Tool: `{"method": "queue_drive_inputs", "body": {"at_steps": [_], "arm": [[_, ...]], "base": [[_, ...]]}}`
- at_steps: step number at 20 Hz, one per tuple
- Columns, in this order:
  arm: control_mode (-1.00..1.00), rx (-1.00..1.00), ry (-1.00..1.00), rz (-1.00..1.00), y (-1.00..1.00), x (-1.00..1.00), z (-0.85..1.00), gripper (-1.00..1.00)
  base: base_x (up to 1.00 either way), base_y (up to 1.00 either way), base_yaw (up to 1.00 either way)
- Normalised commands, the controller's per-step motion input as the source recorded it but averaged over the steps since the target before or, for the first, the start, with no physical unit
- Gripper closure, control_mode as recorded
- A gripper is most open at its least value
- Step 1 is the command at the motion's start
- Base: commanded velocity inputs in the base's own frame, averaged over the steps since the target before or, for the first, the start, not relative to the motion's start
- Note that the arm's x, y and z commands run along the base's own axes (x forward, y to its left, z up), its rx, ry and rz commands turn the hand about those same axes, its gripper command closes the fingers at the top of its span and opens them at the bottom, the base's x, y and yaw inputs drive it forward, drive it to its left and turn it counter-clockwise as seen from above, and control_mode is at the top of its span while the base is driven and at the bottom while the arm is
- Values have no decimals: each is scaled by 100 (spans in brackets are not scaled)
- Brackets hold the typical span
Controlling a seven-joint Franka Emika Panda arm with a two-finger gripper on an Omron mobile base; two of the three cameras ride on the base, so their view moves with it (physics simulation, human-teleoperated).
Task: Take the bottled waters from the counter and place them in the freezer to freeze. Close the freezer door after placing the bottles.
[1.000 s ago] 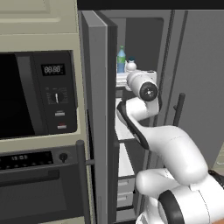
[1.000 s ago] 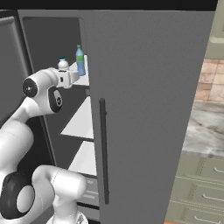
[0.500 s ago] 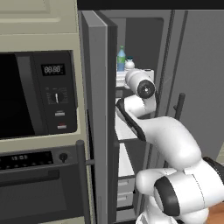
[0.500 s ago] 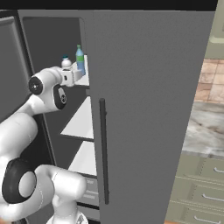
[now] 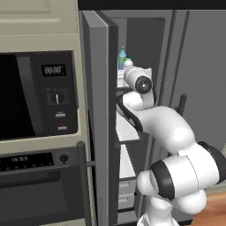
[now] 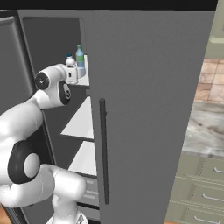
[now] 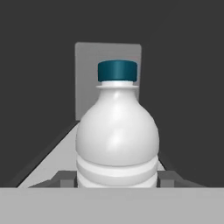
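My gripper [image 7: 117, 180] is shut on the whitish ribbed bottle [image 7: 117, 135] with a dark blue cap, one finger on each side of its lower body. The hand [image 5: 133, 74] reaches into the open freezer [image 6: 52, 48] at the level of the top white shelf [image 6: 84, 80]. There the whitish bottle [image 6: 70, 62] stands upright. The blue-tinted bottle [image 6: 80, 56] with a green cap stands upright on that shelf, just behind the whitish bottle [image 5: 128, 63]; the blue-tinted bottle [image 5: 122, 57] shows from the left too. The freezer door [image 5: 99, 114] is swung wide open. The counter [image 6: 203, 127] lies off to the right.
The wide grey fridge door [image 6: 148, 109] with its dark bar handle [image 6: 103, 151] is shut, close by the arm's right. A black built-in oven [image 5: 31, 97] fills the wall left of the freezer door. Lower white shelves [image 6: 83, 122] and drawers sit below the hand.
The arm has carried the whitish bottle a little deeper into the freezer, closer to the green-capped bottle. The elbow has swung. The grip has not changed.
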Motion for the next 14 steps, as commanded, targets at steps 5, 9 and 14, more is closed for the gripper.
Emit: {"method": "queue_drive_inputs", "body": {"at_steps": [5,9,14], "arm": [[-100,0,2,0,0,36,-22,100],[-100,0,0,0,0,17,-35,100],[-100,0,0,0,0,0,-41,100]], "base": [[0,0,0],[0,0,0],[0,0,0]]}}
